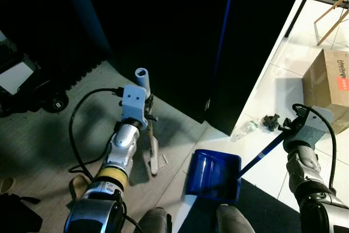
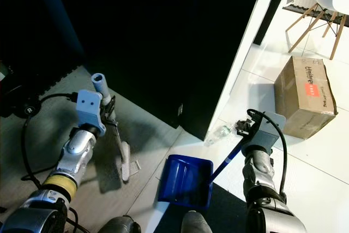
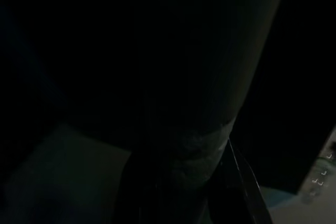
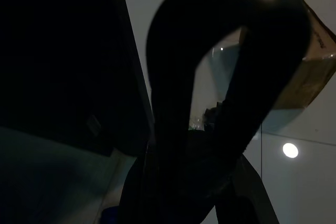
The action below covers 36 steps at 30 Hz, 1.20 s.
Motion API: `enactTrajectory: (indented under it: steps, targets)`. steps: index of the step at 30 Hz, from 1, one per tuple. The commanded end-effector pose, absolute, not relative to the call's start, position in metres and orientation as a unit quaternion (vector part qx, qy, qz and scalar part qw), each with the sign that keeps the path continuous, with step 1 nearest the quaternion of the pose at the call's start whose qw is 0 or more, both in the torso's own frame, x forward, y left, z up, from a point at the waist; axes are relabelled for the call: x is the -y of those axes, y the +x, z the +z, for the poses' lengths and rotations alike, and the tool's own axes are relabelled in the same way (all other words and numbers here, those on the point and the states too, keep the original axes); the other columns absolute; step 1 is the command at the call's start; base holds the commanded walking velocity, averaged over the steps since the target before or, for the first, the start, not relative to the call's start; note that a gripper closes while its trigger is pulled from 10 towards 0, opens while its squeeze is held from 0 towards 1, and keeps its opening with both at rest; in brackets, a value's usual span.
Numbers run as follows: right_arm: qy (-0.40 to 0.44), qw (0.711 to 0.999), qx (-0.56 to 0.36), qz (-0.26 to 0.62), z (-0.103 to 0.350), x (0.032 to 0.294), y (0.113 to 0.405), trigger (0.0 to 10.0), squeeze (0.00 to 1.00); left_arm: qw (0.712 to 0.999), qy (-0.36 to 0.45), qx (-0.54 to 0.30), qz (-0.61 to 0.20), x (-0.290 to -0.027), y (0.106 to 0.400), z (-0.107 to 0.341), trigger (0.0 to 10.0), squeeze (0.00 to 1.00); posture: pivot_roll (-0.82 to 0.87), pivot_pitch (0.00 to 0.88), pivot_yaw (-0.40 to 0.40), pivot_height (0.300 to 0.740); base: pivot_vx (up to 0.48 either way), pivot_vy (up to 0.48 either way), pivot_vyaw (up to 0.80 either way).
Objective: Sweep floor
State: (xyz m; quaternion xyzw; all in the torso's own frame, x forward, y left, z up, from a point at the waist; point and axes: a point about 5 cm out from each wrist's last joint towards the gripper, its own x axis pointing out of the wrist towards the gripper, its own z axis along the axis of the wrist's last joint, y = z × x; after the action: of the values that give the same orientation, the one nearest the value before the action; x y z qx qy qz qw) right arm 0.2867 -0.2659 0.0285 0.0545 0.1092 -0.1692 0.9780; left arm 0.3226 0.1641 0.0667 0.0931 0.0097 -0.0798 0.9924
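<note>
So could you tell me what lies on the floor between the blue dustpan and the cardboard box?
In the right eye view, a clear plastic bottle and a dark clump of debris lie on the white tiles.

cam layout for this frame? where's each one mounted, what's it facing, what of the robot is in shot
Left eye view: on the head, looking down at the floor; shows both arms, the left gripper on a brush, the right gripper on the handle of a blue dustpan, and the feet.
Right eye view: same scene, shifted; also a cardboard box and a chair.
Left wrist view: very dark; looks along a pale handle.
Right wrist view: looks along the dustpan's looped handle towards the box.
Shared: dustpan, box.
</note>
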Motion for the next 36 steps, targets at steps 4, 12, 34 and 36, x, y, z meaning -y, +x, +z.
enactTrajectory:
  steps: [4,12,34,36]
  targets:
    - [0.051,0.979,-0.089,-0.175,0.042,0.274,0.295,10.0,0.00,0.984,0.151,-0.001,-0.091,-0.167,0.331,0.076,10.0,0.00,0.07,0.093,0.005,0.740,0.000,0.000,0.00]
    - [0.029,0.980,-0.072,-0.184,0.060,0.288,0.305,10.0,0.00,0.966,0.228,0.012,-0.118,-0.158,0.346,0.090,10.0,0.00,0.09,0.231,0.024,0.740,0.000,0.000,0.00]
    - [0.049,0.990,-0.001,-0.136,0.102,0.279,0.337,10.0,0.00,0.942,0.311,0.042,-0.119,-0.162,0.371,0.123,10.0,0.00,0.05,0.395,0.035,0.740,0.000,0.000,0.00]
    - [0.058,0.990,0.007,-0.126,0.106,0.272,0.342,10.0,0.00,0.942,0.305,0.040,-0.133,-0.156,0.370,0.120,10.0,0.00,0.05,0.402,0.033,0.740,0.000,0.000,0.00]
